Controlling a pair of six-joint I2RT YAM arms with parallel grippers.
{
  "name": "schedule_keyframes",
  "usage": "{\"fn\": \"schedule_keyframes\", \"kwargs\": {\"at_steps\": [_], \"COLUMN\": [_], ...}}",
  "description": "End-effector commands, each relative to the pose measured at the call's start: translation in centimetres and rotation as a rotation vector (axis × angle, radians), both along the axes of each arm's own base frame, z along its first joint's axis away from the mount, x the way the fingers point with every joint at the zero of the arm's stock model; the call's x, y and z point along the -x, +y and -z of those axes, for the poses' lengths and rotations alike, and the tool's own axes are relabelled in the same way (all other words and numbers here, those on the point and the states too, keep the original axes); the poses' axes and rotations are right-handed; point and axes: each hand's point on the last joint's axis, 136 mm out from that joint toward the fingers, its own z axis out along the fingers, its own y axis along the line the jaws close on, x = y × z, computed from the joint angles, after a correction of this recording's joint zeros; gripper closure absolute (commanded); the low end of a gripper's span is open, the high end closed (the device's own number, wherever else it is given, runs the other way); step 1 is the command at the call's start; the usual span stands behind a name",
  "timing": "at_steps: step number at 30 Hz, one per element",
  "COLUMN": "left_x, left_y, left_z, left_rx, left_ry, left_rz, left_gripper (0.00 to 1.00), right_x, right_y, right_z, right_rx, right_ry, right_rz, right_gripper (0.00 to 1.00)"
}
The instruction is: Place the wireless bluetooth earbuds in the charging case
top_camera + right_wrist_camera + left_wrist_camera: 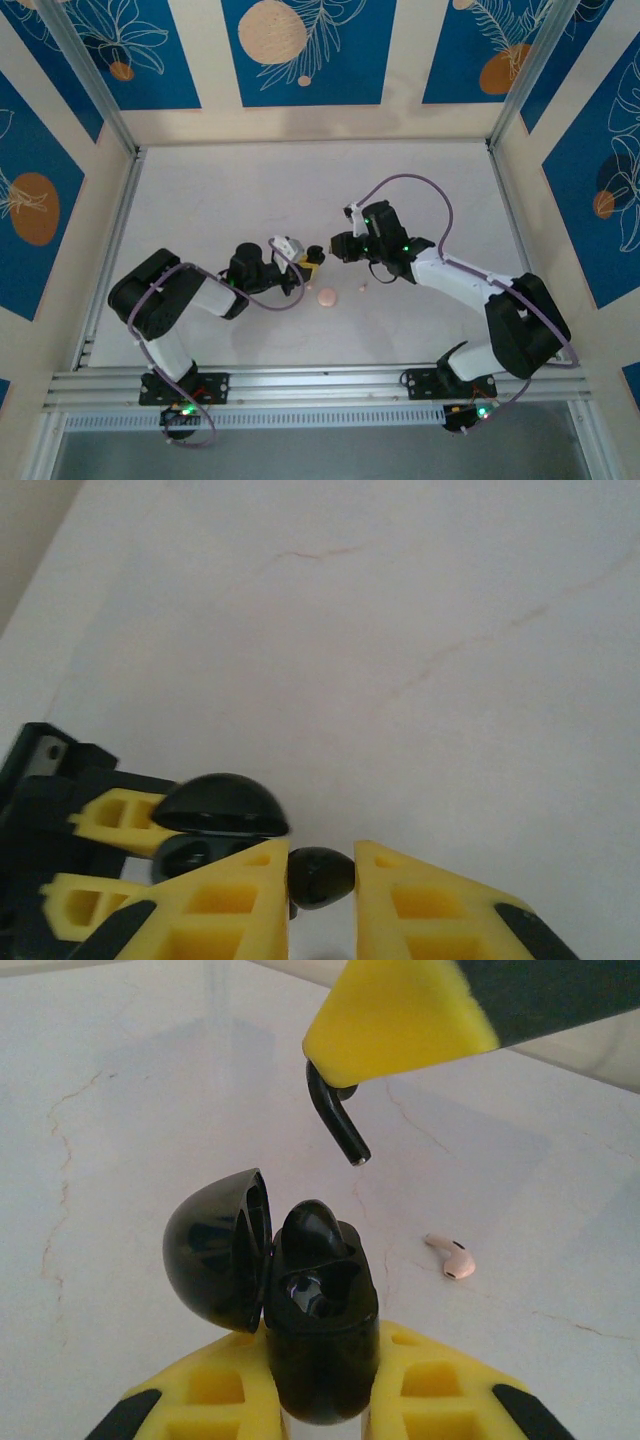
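Clamps the open black case [320, 1345] in the left pincer [320, 1385], one black bud [312, 1228] seemingly seated inside. Pinches the second black bud [338, 1115] in the right pincer [320, 880] above it, not yet in. Leaves a pink bud [450, 1258] on the bench [120, 1110].

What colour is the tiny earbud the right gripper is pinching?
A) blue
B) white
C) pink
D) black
D: the right gripper is shut on a small black stemmed earbud, close to the open black round charging case, while the pale pink earbud lies loose on the white table.
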Motion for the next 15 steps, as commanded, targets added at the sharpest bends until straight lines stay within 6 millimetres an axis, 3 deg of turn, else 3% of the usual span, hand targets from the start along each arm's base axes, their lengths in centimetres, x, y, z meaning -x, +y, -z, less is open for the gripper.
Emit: {"fn": "schedule_keyframes", "kwargs": {"at_steps": [1, 15], "left_x": [-0.1, -0.2], "left_y": [-1.1, -1.2], "left_z": [-1.7, -2.7], "left_rx": [0.038, 0.074], "left_ry": [-0.066, -0.086], "left_rz": [0.034, 0.02], "left_gripper": [0.89, 0.89], "right_x": [0.1, 0.9], "right_y": [0.7, 2.3], "right_z": [-1.8, -2.5], "right_rx": [-0.006, -0.019], "right_ry": [-0.118, -0.181], "right_rz": [-0.034, -0.077], "right_gripper": [0.8, 0.81]}}
